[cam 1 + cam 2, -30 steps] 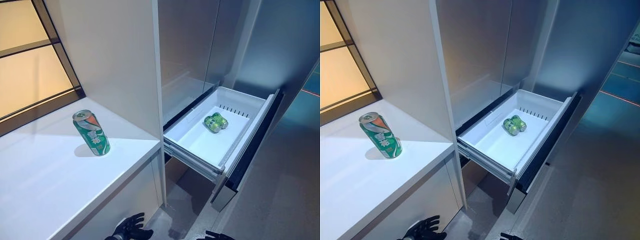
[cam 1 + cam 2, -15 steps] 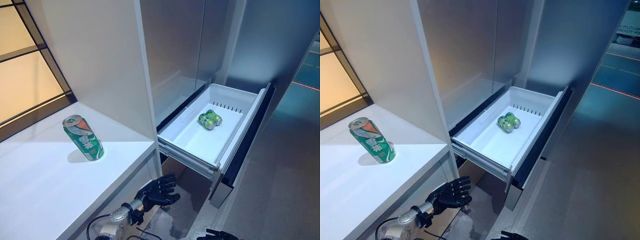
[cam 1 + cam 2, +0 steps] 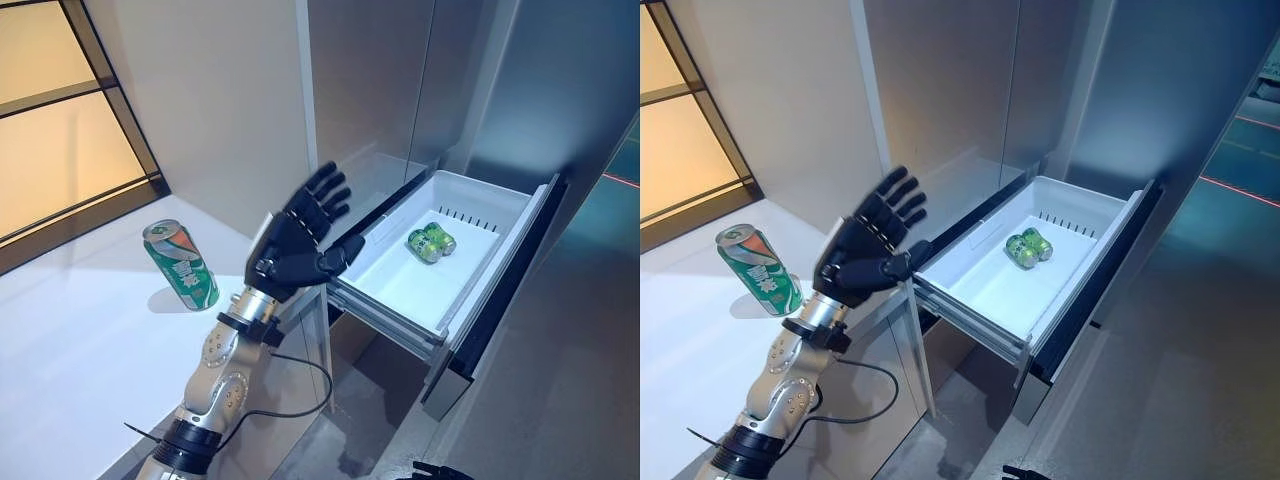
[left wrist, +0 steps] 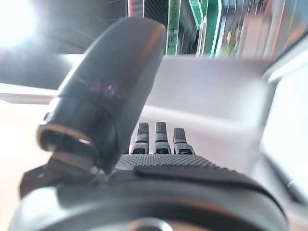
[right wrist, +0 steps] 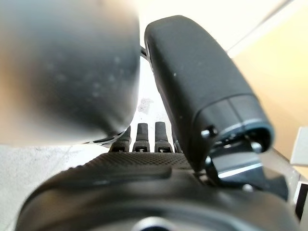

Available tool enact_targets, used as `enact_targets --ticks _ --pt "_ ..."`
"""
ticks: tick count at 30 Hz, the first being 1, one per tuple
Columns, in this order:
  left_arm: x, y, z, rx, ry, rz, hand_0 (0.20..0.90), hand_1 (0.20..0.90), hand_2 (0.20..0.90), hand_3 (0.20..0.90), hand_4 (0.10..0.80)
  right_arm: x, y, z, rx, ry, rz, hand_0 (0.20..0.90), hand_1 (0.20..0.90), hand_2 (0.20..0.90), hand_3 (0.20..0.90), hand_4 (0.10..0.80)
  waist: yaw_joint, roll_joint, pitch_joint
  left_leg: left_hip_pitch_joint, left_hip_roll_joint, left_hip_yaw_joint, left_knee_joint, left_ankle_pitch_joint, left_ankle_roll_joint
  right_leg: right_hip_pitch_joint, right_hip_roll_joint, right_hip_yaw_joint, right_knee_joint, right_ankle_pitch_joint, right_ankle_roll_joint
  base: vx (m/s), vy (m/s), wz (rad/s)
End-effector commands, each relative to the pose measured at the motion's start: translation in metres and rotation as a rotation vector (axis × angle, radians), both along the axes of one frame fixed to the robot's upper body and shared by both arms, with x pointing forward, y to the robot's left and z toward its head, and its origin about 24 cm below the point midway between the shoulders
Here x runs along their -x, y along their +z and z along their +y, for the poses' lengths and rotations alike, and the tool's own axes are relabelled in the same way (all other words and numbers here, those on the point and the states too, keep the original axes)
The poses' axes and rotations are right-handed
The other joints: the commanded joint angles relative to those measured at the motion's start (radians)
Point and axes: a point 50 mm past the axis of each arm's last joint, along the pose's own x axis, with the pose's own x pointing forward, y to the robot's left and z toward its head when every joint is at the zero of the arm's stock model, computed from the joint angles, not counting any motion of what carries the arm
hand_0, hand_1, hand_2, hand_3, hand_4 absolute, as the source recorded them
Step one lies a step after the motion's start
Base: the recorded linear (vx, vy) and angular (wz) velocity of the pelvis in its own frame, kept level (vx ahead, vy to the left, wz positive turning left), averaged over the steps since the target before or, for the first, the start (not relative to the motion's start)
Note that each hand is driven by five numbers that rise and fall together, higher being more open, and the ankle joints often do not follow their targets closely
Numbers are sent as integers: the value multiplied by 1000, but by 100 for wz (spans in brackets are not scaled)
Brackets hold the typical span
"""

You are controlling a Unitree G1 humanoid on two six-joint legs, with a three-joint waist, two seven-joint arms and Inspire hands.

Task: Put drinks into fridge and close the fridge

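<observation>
Up from the floor, the left hand point(image 3: 292, 252) now hangs spread wide above the white counter point(image 3: 70, 350), beside the green can point(image 3: 181, 264); fridge drawer point(image 3: 400, 290) stands open.

Can point(image 3: 181, 265) stands upright on the counter point(image 3: 90, 350), left of the fridge point(image 3: 400, 100). Window point(image 3: 70, 130) behind the counter, at far left. Drawer point(image 3: 470, 215) is pulled out from the fridge, right of the counter and lower than its top. Two cans point(image 3: 431, 244) lie on their sides in the drawer, touching each other, toward its rear. Left hand point(image 3: 300, 250) is in the air between the counter can and the drawer, above the counter's right edge, apart from both.
</observation>
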Motion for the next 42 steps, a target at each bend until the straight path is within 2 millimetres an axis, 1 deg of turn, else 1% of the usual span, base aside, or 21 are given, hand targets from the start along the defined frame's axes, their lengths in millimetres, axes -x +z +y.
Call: enact_targets --ticks 1,4,5,6,7,8,9,12,16,18,19,21,22,23,25,30,31,34,36,37,42 --pt "10 99 10 59 127 -483 900 900 900 900 800 13 -7 24 -36 75 64 900 900 900 900 800 25 -47 -36 -15 -66 90 3 -22 66 26 6 111 6 -16 -4 14 -6 7" --pt "8 119 24 56 208 -536 900 900 900 900 800 12 -7 25 -35 118 70 900 900 900 900 800 22 -43 -45 -14 -65 85 3 -22 62 32 7 107 6 -21 -5 13 -1 10" --pt "7 123 26 53 218 -542 900 900 900 900 800 12 -7 25 -36 124 70 900 900 900 900 800 21 -43 -45 -14 -64 84 3 -22 61 33 7 106 6 -23 -6 5 7 15" --pt "3 136 36 37 276 -562 900 900 900 900 800 11 -6 24 -33 149 73 900 900 900 900 800 21 -36 -55 -15 -63 84 3 -24 56 35 7 101 4 -27 -6 1 10 13" --pt "0 142 41 23 303 -564 900 900 900 900 800 10 -6 24 -32 163 73 900 900 900 900 800 19 -32 -59 -16 -62 85 3 -24 54 36 8 100 3 -29 -6 1 15 9" --pt "-5 153 51 7 340 -567 900 900 900 900 800 8 -5 22 -30 177 75 900 900 900 900 800 16 -26 -65 -16 -60 88 3 -24 49 37 8 99 2 -32 -5 0 11 6" --pt "-7 157 55 6 350 -566 900 900 900 900 800 7 -5 21 -29 183 76 900 900 900 900 800 15 -24 -67 -16 -59 89 3 -24 48 37 9 99 2 -32 -5 6 18 6" --pt "-17 179 81 40 403 -559 900 900 900 900 800 5 -4 15 -16 227 89 900 900 900 900 800 7 -8 -78 -17 -54 100 3 -22 38 38 9 97 1 -38 -3 10 45 2" --pt "-28 208 119 55 497 -536 900 900 900 900 800 8 -2 2 20 289 117 900 900 900 900 800 -10 19 -86 -16 -48 116 3 -22 30 38 10 100 2 -44 -1 -1 59 -1" --pt "-34 220 131 54 507 -502 900 900 900 900 800 9 -1 -4 42 290 132 900 900 900 900 800 -17 32 -90 -13 -45 122 3 -22 28 40 9 101 2 -47 1 2 47 0" --pt "-36 226 137 51 510 -489 900 900 900 900 800 9 -1 -8 53 288 139 900 900 900 900 800 -21 39 -92 -12 -44 126 3 -22 25 41 8 100 3 -48 4 7 39 0" --pt "-38 236 140 63 496 -456 900 900 900 900 800 10 0 -12 65 286 149 900 900 900 900 800 -22 43 -92 -12 -42 128 3 -21 21 43 6 99 3 -52 5 3 19 0" --pt "-38 237 140 66 495 -453 900 900 900 900 800 10 0 -13 65 286 149 900 900 900 900 800 -21 43 -92 -12 -42 128 3 -21 21 43 6 99 3 -53 5 -2 33 0" --pt "-41 235 142 103 474 -412 900 900 900 900 800 11 0 -14 69 286 153 900 900 900 900 800 -18 44 -92 -12 -43 122 3 -20 20 44 5 99 4 -55 5 0 0 0" --pt "-43 228 142 114 464 -374 900 900 900 900 800 11 0 -14 70 289 152 900 900 900 900 800 -9 43 -90 -12 -45 111 3 -20 20 47 4 96 4 -58 3 -9 20 0" --pt "-42 208 141 -1 526 -342 900 900 900 900 800 8 0 -9 46 264 130 900 900 900 900 800 13 32 -87 -15 -50 87 3 -17 22 53 2 88 6 -62 0 -13 1 0" --pt "-42 202 143 -41 561 -319 900 900 900 900 800 7 0 -8 39 260 125 900 900 900 900 800 22 29 -83 -23 -51 83 3 -3 22 46 1 81 9 -54 -2 -78 8 0" --pt "-40 180 152 -127 570 -245 900 900 900 900 800 8 -1 -5 26 238 110 900 900 900 900 800 46 23 -76 -29 -53 65 3 1 22 47 -2 68 11 -53 -1 -51 1 2" --pt "-38 165 156 -148 554 -200 900 900 900 900 800 8 -1 -5 23 228 107 900 900 900 900 800 58 19 -73 -34 -56 56 3 4 23 46 -4 60 10 -52 1 -45 -1 2" --pt "-36 153 156 -144 527 -171 900 900 900 900 800 7 -1 -4 22 218 103 900 900 900 900 800 70 15 -67 -36 -57 49 3 5 23 46 -5 54 11 -53 0 -50 0 4" --pt "-29 113 146 -66 441 -73 900 900 900 900 800 3 0 -5 23 173 83 900 900 900 900 800 101 7 -48 -47 -63 21 3 13 27 46 -9 30 13 -51 -1 -60 -9 13"
